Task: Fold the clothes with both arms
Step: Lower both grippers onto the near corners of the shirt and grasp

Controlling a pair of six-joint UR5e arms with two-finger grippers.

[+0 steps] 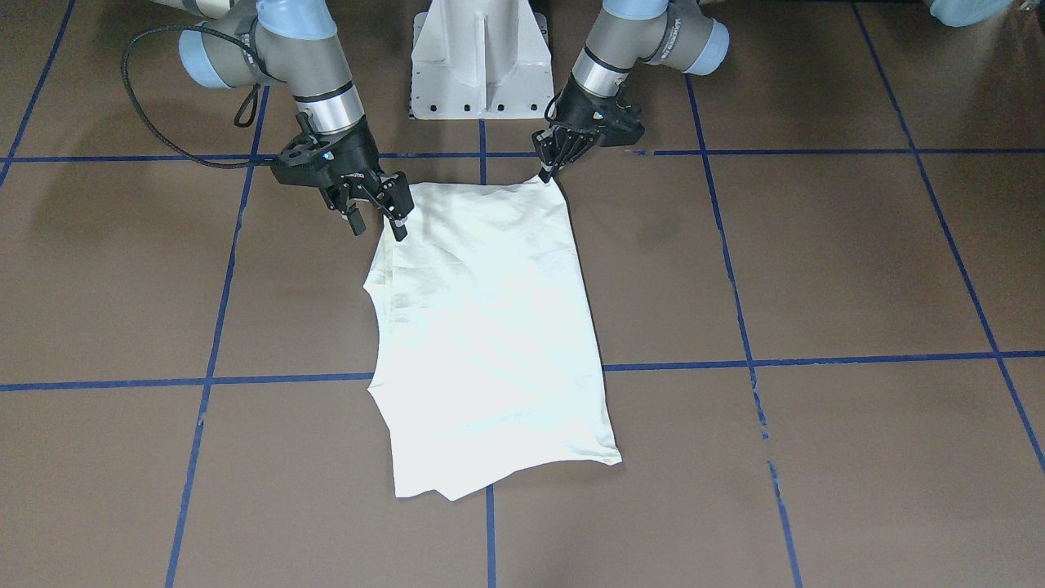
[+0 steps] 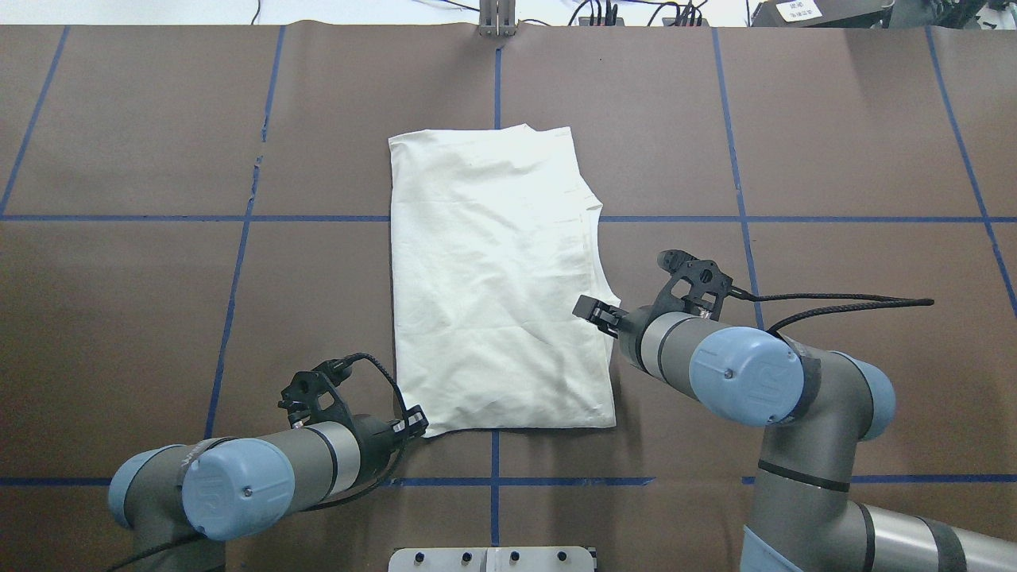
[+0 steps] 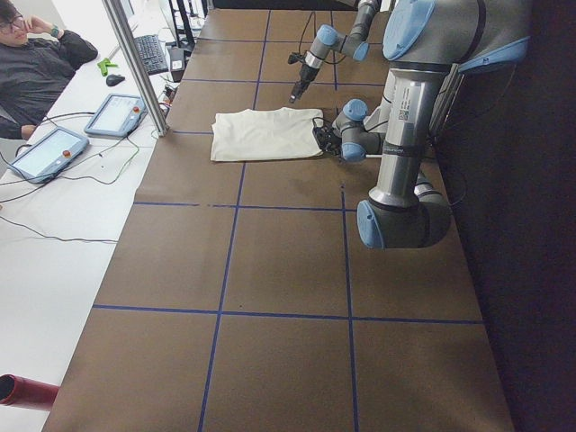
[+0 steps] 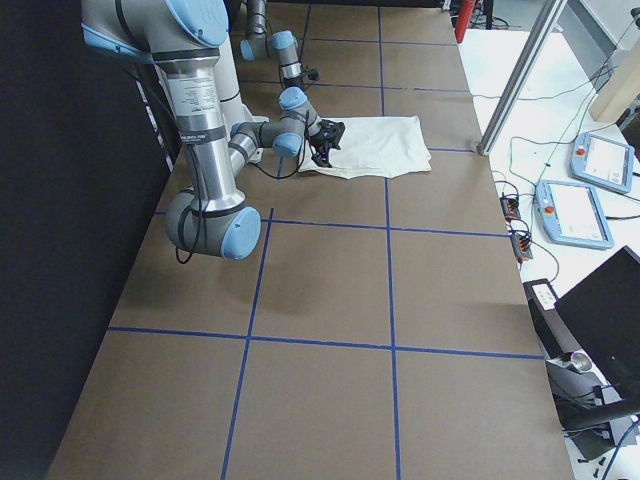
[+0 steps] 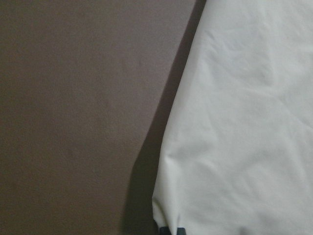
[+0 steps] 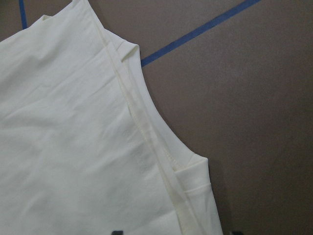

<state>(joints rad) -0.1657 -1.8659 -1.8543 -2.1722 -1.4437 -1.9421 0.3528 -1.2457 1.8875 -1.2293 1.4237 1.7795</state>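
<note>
At the robot's end of the brown table (image 2: 159, 318), you are looking at the cream T-shirt (image 2: 493, 278) lying flat in a folded rectangle, print hidden, its long axis running straight away from the robot. Both grippers are working the near short end, so the 2 corners there are what the coming move is turning on. The left gripper (image 1: 545, 171) is sitting right on the near left corner with its fingers drawn narrow, and it appears to be pinching that corner of cloth. The right gripper (image 1: 378, 224) is hanging with its fingers spread wide over the right long edge, gripping nothing; its wrist view is showing the seamed edge running up between the 2 tips. The near right corner is lying a little back toward the robot from those fingers. I am judging that you are needing the right side seated on its own corner first, before both arms are carrying the near edge along the long axis toward the far end.
</note>
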